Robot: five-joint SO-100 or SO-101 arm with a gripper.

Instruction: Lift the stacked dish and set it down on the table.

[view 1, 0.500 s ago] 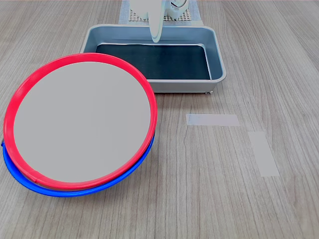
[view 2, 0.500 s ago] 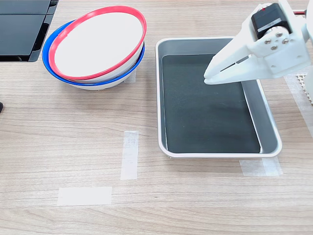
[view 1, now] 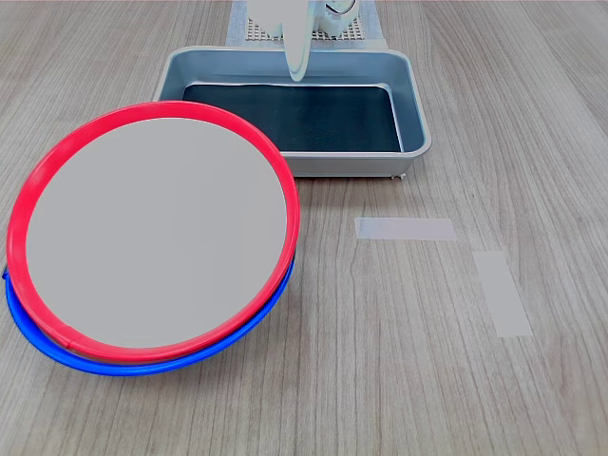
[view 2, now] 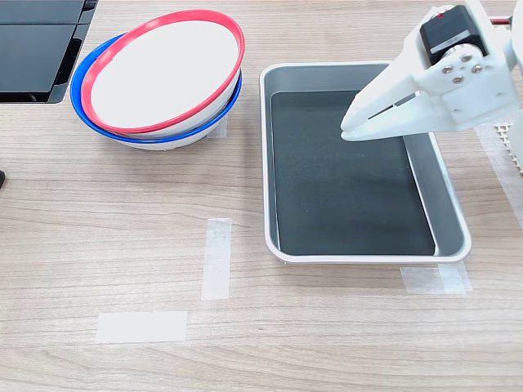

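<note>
The red-rimmed dish [view 1: 157, 228] [view 2: 163, 69] with a pale grey centre lies tilted on top of a blue-rimmed dish [view 1: 142, 366] [view 2: 90, 122]. Both rest on the wood-grain table [view 1: 380, 380] [view 2: 106, 237]. They fill the first exterior view's left and sit at the upper left of the second exterior view. My white gripper [view 1: 297, 74] [view 2: 347, 131] hovers over the grey metal tray [view 1: 418, 123] [view 2: 265, 163], well away from the dishes. Its fingers are together with nothing between them.
Pale tape strips [view 1: 406, 229] [view 2: 216, 257] lie on the table near the tray. A second strip [view 1: 502, 293] [view 2: 140, 327] lies close by. A dark flat object [view 2: 37, 49] sits at the second exterior view's upper left corner, beside the dishes.
</note>
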